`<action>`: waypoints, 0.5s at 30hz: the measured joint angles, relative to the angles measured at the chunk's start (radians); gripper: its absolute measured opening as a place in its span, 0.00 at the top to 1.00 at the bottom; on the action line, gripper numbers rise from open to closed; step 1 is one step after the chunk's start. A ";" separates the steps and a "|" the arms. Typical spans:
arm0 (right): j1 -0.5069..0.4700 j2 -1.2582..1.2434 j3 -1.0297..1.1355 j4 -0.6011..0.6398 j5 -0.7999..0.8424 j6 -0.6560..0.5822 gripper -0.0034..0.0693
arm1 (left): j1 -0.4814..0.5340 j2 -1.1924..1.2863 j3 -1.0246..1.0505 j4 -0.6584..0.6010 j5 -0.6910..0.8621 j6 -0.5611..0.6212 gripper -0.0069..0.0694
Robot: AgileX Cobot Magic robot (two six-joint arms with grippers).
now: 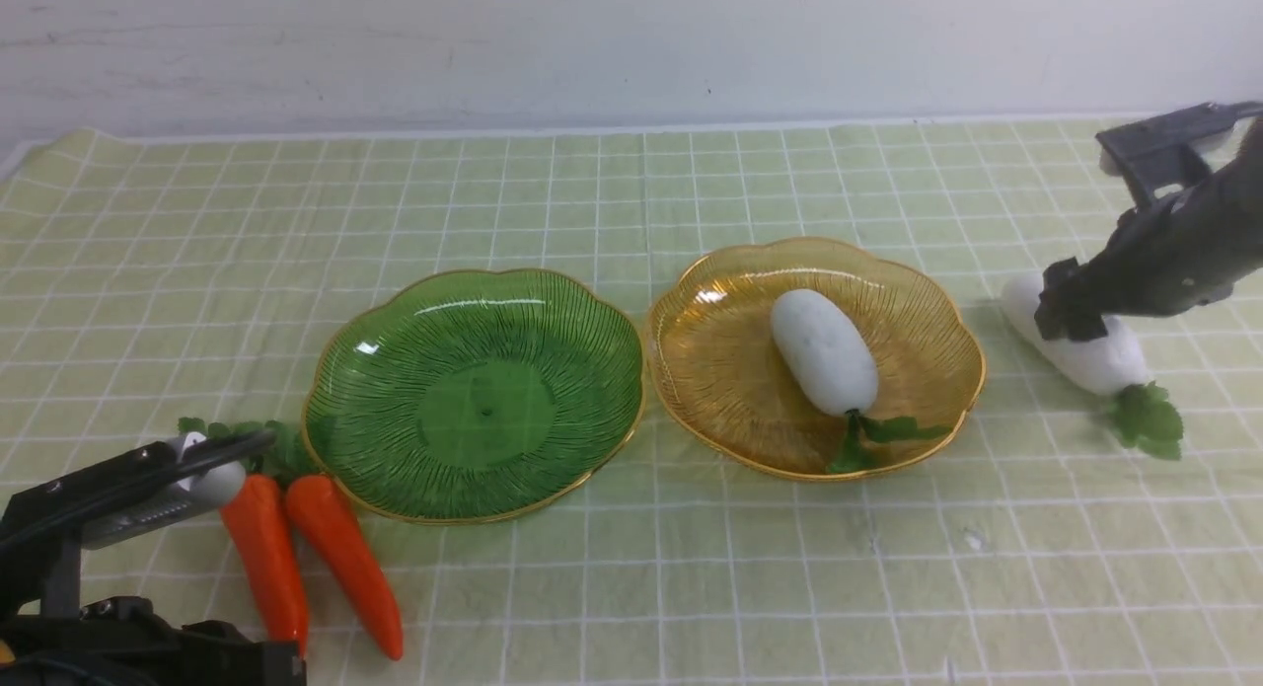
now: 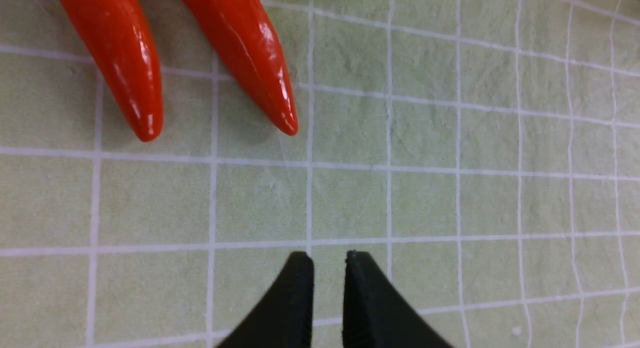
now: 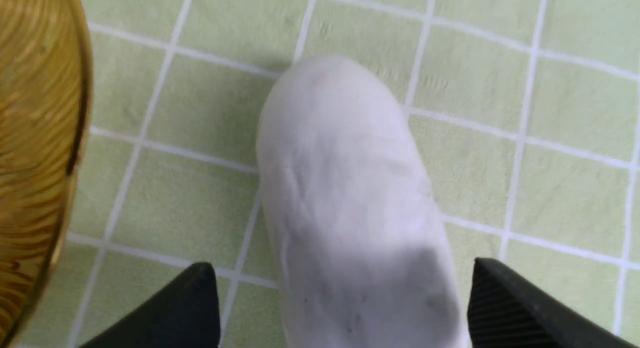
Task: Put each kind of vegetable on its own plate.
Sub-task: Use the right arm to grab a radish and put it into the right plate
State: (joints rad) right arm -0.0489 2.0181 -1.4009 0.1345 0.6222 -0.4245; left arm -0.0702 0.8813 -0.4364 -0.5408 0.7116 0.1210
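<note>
The second radish [image 1: 1097, 365] lay on the checked cloth [image 1: 691, 587], just right of the amber plate [image 1: 715, 380], with its leaves toward me. The first radish [image 1: 824, 350] already rested inside that plate. My right claw [image 3: 340, 270] hung over the loose radish with its jaws released, one on either side of the white body. Cloth showed in the gap on each side, and nothing was gripped.

I judged that a clean pickup meant keeping the radish centred between the jaws and squeezing across its plump middle, since the rounded body looked likely to roll or squirt out of a lopsided pinch. The lift would then need to clear the plate's scalloped rim, and the radish should be set down beside the first one, not on top of it.

Farther left, the green plate [image 1: 474, 400] held nothing. Two carrots [image 1: 340, 553] lay side by side on the cloth at its near-left edge. My left claw [image 2: 327, 260] sat all but clenched on nothing, over bare cloth near their tips.
</note>
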 joint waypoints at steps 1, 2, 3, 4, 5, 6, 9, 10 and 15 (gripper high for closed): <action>0.000 0.016 0.000 0.000 0.000 0.001 0.12 | 0.000 0.000 0.000 0.000 0.000 0.000 0.81; 0.000 0.034 0.000 0.002 0.003 0.001 0.12 | 0.000 0.000 0.000 0.000 0.000 0.000 0.81; 0.000 0.051 0.000 0.004 0.009 0.001 0.13 | 0.000 0.000 0.000 0.000 0.000 0.000 0.81; 0.000 0.054 0.000 0.004 0.009 0.001 0.13 | 0.000 0.000 0.000 0.000 0.000 0.000 0.81; -0.001 0.071 -0.002 0.014 0.019 0.005 0.15 | 0.000 0.000 0.000 0.000 0.001 0.001 0.81; -0.001 0.071 -0.002 0.014 0.019 0.005 0.15 | 0.000 0.000 0.000 0.000 0.001 0.001 0.81; -0.002 0.076 -0.009 0.019 0.028 0.006 0.20 | 0.000 0.000 0.000 0.000 0.001 0.001 0.81; -0.002 0.076 -0.009 0.022 0.031 0.006 0.25 | 0.000 0.000 0.000 0.000 0.002 0.001 0.81; -0.002 0.071 -0.010 0.020 0.037 0.007 0.30 | 0.000 0.000 0.000 0.000 0.005 0.001 0.81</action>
State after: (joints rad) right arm -0.0511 2.0896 -1.4110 0.1542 0.6595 -0.4173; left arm -0.0702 0.8813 -0.4364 -0.5408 0.7165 0.1219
